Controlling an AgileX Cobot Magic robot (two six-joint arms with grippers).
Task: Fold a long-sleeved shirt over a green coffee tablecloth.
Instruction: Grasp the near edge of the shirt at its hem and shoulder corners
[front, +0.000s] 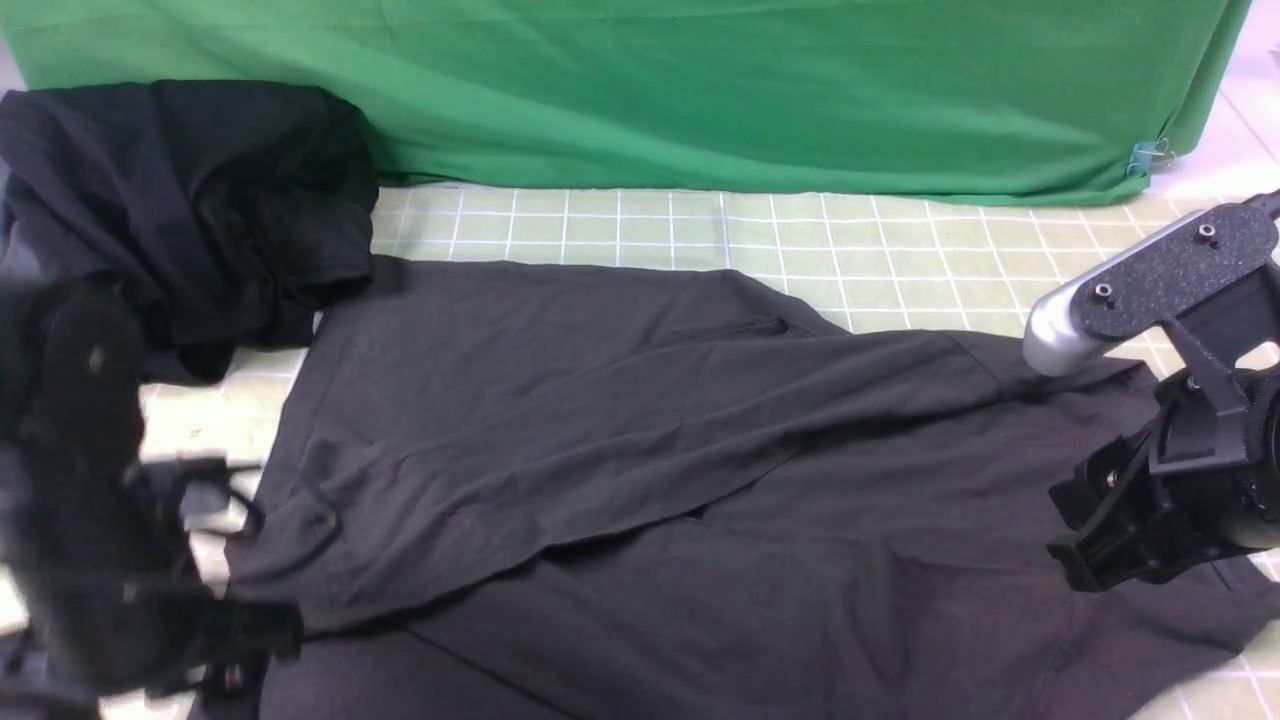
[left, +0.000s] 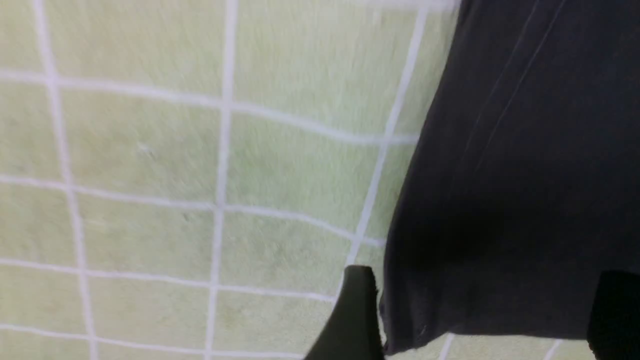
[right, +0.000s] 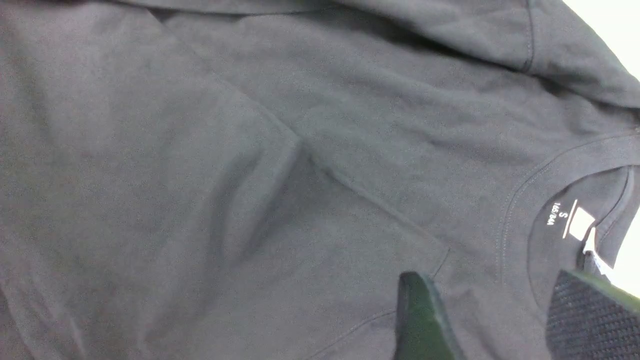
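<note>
The long-sleeved shirt (front: 700, 480) lies spread flat, dark charcoal grey, with one sleeve folded slantwise across its body. It covers most of the green coffee tablecloth (front: 880, 260), pale green with white grid lines. My left gripper (front: 235, 640) is blurred at the shirt's near left corner. In the left wrist view the left gripper (left: 482, 320) is open, its fingers (left: 355, 320) wide apart on either side of a shirt edge (left: 500, 200) that lies on the tablecloth (left: 150, 175). My right gripper (front: 1075, 535) hovers open over the collar (right: 520, 220) and its size label (right: 570, 222); the right gripper (right: 500, 320) holds nothing.
A blacker pile of garments (front: 190, 200) sits at the back left, touching the shirt's far left corner. A plain bright green backdrop cloth (front: 700, 90) hangs along the back, with a blue clip (front: 1140, 157) at its right end.
</note>
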